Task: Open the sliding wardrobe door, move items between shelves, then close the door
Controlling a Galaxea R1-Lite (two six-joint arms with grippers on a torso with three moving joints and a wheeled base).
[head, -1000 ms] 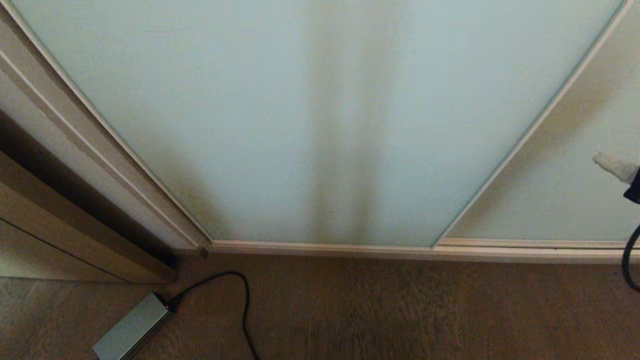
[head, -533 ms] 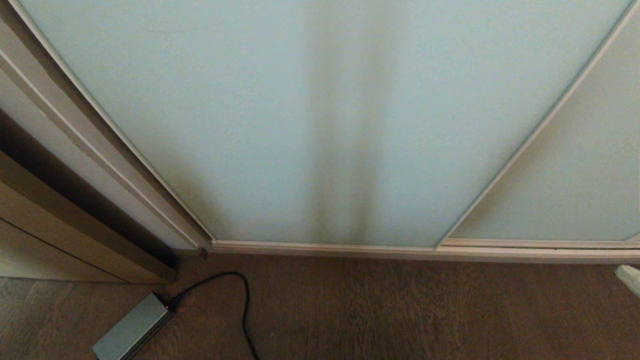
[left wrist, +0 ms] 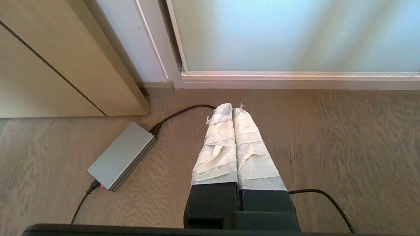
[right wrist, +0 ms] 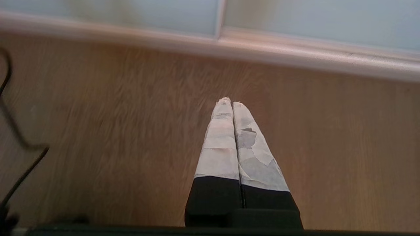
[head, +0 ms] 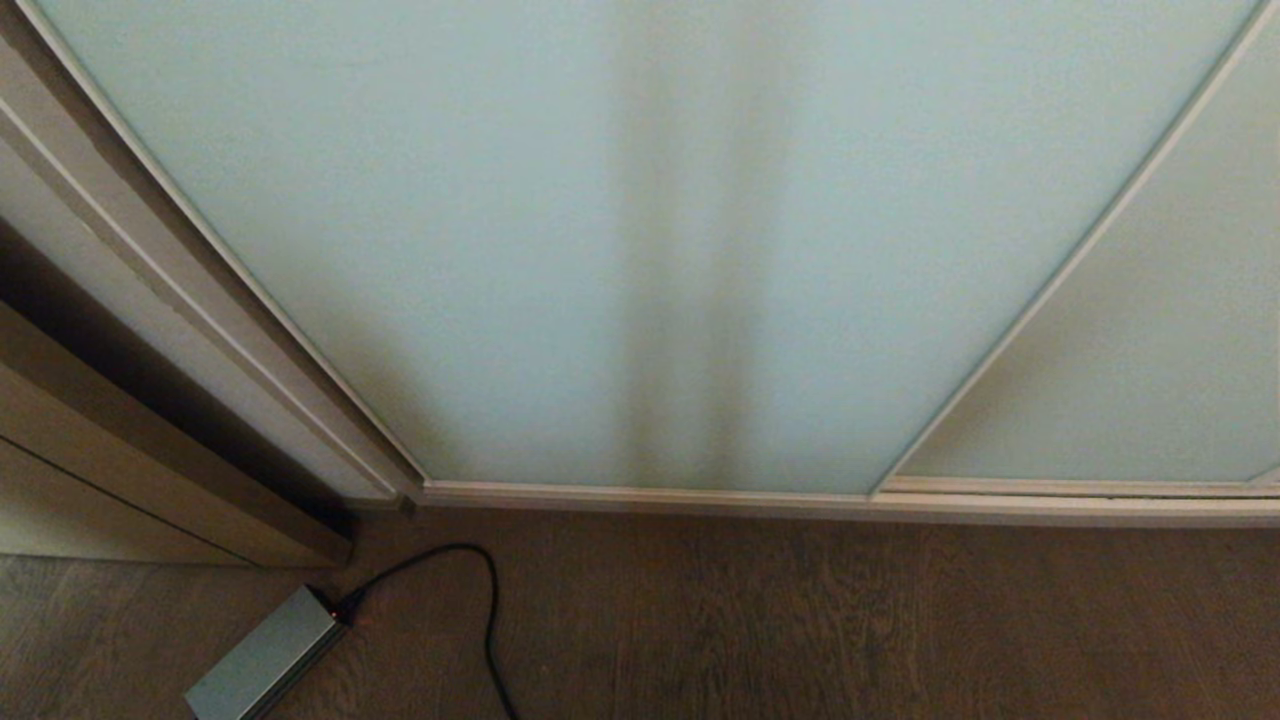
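The sliding wardrobe door (head: 620, 250), a pale mint frosted glass panel in a slim cream frame, fills the head view and stands shut; a second like panel (head: 1150, 380) shows at the right. Neither arm appears in the head view. My left gripper (left wrist: 232, 106) is shut with nothing between its white-taped fingers and points down over the wooden floor near the door's lower left corner (left wrist: 183, 73). In the right wrist view my right gripper (right wrist: 231, 101) is also shut and empty, over the floor before the door's bottom rail (right wrist: 262, 49). The items and the shelves are hidden behind the door.
A grey power brick (head: 262, 660) with a black cable (head: 487, 600) lies on the wooden floor at the left, also seen as the brick (left wrist: 123, 155) beside my left gripper. A beige cabinet side (head: 120, 440) stands at the far left.
My right gripper, seen at the head view's right edge a second ago, dropped lower and has left that view. The door and the left arm have not moved.
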